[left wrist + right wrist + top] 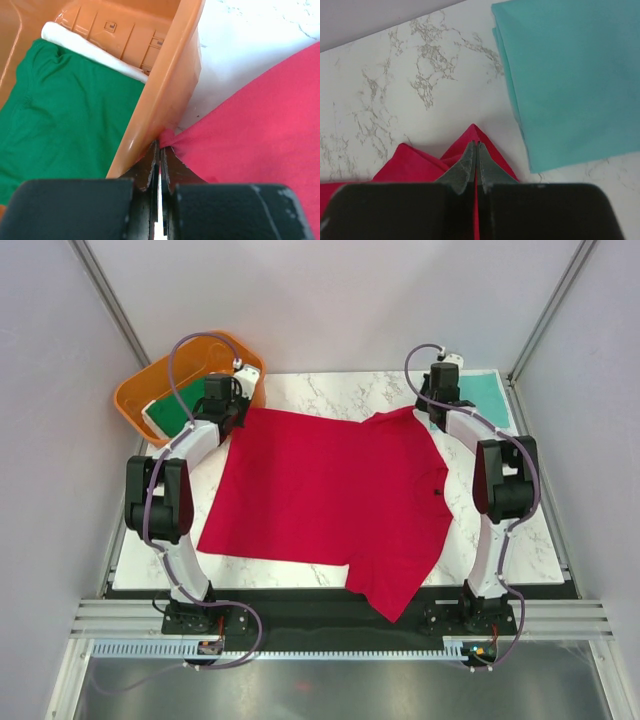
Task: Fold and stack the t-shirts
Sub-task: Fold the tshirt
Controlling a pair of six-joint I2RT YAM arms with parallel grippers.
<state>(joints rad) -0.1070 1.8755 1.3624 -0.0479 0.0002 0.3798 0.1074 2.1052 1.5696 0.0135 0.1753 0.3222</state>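
Shows bright red cloth t-shirt flat on marble counter, far edge pinched by clenched left tool and right tool.

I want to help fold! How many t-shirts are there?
4: the red t-shirt spread centrally, the teal t-shirt folded far right, the green t-shirt and a white one under it in the orange tub. More may be hidden.

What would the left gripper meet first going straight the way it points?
Probably the outer wall of the orange tub, just beyond the left gripper, which is shut on a corner of the red t-shirt; depth is unclear.
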